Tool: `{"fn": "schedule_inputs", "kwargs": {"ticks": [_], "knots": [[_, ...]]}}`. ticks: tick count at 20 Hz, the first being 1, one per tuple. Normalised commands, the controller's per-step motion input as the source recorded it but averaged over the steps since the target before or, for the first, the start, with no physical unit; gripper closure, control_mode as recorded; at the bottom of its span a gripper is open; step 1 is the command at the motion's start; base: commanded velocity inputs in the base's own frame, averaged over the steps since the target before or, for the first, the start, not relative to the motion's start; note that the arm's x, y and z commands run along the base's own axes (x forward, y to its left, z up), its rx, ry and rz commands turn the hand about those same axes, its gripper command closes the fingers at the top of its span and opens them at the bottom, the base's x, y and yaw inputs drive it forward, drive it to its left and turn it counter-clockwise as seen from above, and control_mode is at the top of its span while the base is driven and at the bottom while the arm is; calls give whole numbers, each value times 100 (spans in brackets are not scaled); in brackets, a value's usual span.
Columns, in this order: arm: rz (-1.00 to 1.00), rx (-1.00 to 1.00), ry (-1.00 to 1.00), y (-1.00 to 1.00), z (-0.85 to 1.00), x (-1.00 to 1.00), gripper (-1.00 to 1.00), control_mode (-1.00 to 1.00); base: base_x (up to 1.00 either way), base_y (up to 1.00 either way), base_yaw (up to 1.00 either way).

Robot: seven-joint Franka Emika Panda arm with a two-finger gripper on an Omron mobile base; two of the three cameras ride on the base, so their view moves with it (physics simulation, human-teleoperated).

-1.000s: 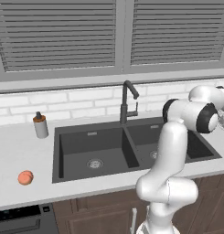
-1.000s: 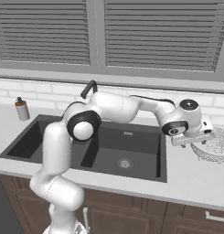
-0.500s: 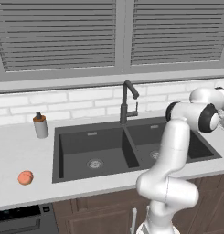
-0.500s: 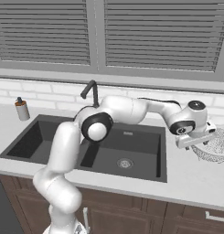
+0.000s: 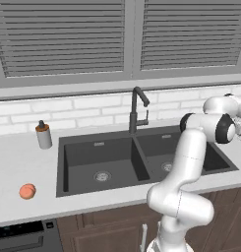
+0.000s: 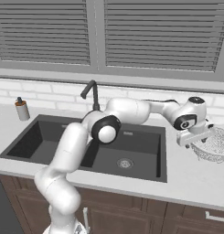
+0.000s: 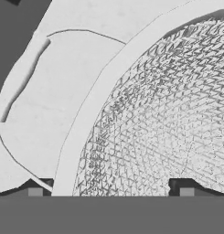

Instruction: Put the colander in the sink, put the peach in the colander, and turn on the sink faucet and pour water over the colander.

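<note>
Hand view: the colander [image 7: 168, 119] rim is straddled by the two fingertips [image 7: 35, 189], one outside, one over the mesh.
Colander place: on the counter [image 6: 195, 176] right of the sink [image 6: 131, 151].
Step advice: the jaws should be lowered squarely over the rim before being closed.
Gripper [image 6: 195, 137]: spread wide, nothing held.

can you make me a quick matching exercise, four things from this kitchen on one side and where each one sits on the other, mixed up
Things:
1. peach
2. colander
3. soap bottle
4. sink faucet

Places:
A. behind the sink, at the divider
B. counter right of the sink, under the open jaws
C. counter front left, near the edge
D. counter left of the sink, near the wall

Pairs: 1-C, 2-B, 3-D, 4-A
</note>
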Motion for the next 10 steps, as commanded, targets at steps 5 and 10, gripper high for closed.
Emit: {"fn": "schedule_inputs", "kwargs": {"ticks": [5,10], "knots": [[3,-3,12,6,-28,-4,100,-100,0,0,0],[0,0,2,6,-12,-27,100,-100,0,0,0]]}}
